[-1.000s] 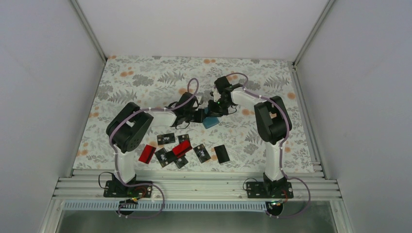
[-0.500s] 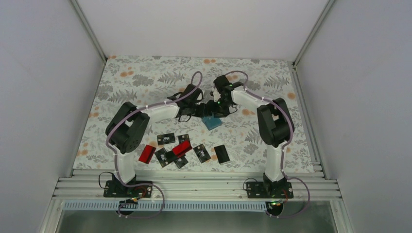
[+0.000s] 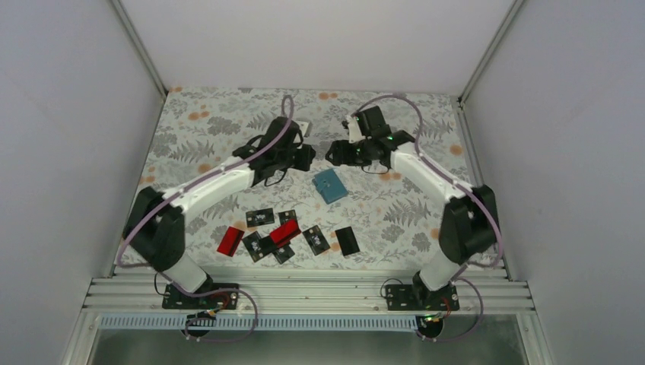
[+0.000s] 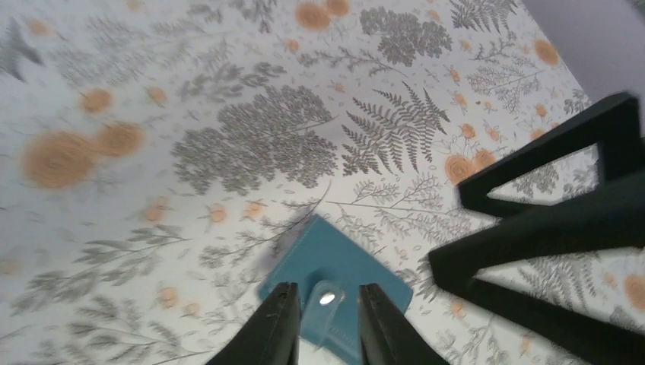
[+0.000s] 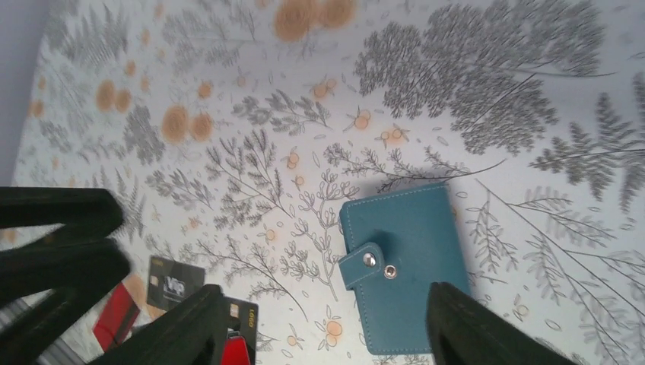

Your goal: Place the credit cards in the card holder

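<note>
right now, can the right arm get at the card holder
Probably yes. The card holder lies closed and alone on the cloth, and the right gripper hangs above it with jaws open; nothing sits between them. The credit cards lie apart from it.

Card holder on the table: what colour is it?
The card holder is teal blue, best seen in the right wrist view.
</note>
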You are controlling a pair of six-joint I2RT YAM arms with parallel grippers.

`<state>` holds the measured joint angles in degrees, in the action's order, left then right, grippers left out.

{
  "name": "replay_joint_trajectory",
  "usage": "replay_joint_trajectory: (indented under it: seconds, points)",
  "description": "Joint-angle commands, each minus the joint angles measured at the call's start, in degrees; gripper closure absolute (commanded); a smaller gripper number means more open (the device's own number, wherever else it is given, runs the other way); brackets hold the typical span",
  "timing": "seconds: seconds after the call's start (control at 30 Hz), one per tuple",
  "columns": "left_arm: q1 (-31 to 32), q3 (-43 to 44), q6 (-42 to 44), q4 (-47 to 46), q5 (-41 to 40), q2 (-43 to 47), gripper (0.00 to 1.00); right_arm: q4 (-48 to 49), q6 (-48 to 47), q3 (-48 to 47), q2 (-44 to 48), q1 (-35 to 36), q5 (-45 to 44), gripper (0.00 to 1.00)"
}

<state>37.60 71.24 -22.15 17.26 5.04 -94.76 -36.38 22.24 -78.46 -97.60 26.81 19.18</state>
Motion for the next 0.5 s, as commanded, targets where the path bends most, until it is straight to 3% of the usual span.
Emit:
replay_joint_trajectory:
  seconds: [0.0, 0.07, 0.1, 0.17, 0.27, 0.47]
  points:
    - [-0.5, -4.2, 2.6, 0.2, -6.8, 11.4, 0.72, 12.5, -1.4, 6.4, 14.4, -0.7, -5.2, 0.28]
    - [-0.6, -5.8, 4.3, 0.2, -10.8, 16.3, 0.47, 17.9, -1.3, 11.1, 21.6, -0.8, -8.2, 0.02]
    - [-0.8, -6.8, 5.0, -0.1, -12.6, 18.5, 0.28, 20.1, -1.4, 12.6, 25.0, -0.8, -10.0, 0.0]
    - [-1.2, -8.7, 6.2, -0.9, -14.8, 21.8, 0.03, 21.8, -0.9, 13.7, 28.0, -0.9, -13.8, 0.0]
    - [-1.6, -9.8, 6.7, -0.5, -17.0, 24.5, 0.0, 19.8, -0.1, 12.0, 28.8, -0.9, -18.7, 0.0]
    - [-1.6, -12.1, 6.2, 0.0, -19.0, 28.9, 0.0, 21.7, -0.1, 14.9, 32.4, -0.9, -19.3, 0.0]
